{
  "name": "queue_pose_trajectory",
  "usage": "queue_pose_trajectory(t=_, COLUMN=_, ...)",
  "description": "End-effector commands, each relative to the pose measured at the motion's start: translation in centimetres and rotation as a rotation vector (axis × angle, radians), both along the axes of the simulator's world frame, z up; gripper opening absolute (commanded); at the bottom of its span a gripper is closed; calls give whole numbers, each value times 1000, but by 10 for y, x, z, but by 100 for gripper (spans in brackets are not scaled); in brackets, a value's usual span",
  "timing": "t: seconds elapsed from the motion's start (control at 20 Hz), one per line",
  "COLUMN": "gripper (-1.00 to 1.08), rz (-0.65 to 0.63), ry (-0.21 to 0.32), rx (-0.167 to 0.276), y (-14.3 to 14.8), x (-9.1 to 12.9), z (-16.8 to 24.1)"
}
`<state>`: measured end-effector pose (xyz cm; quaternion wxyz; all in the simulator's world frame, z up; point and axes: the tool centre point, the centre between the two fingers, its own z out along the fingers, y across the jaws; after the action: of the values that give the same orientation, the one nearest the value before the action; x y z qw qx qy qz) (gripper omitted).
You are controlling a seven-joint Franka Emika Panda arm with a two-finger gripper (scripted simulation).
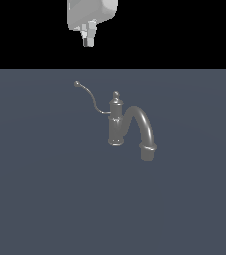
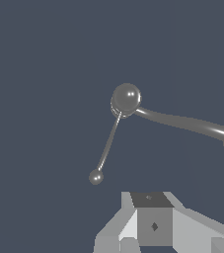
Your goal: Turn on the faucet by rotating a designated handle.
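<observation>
Dark-grey metal faucet (image 1: 117,122): I see it mid-frame in the exterior view, upright on the slate tabletop (image 1: 35,199).
Handle: the thin S-curved grey lever (image 1: 90,97) reaches toward upper left, ball tip free.
Claw (image 1: 88,40): top of frame, well above the handle, likely staged for descent; empty, fingers seemingly together, but I cannot tell.
</observation>
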<state>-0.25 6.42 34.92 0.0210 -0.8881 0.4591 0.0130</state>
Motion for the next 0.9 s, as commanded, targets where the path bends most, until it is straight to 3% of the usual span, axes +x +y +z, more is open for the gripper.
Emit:
queue_pose_trajectory(t=0.0, gripper=-100, rz=-59, ry=3, rx=-5, y=7, x=12, z=-15)
queue_pose_trajectory(t=0.4, gripper=-100, rz=-235, ry=8, rx=-26, y=29, x=44, z=-63)
queue_pose_trajectory(t=0.85, gripper=-100, rz=-353, ry=7, rx=-45, y=44, x=63, z=-99)
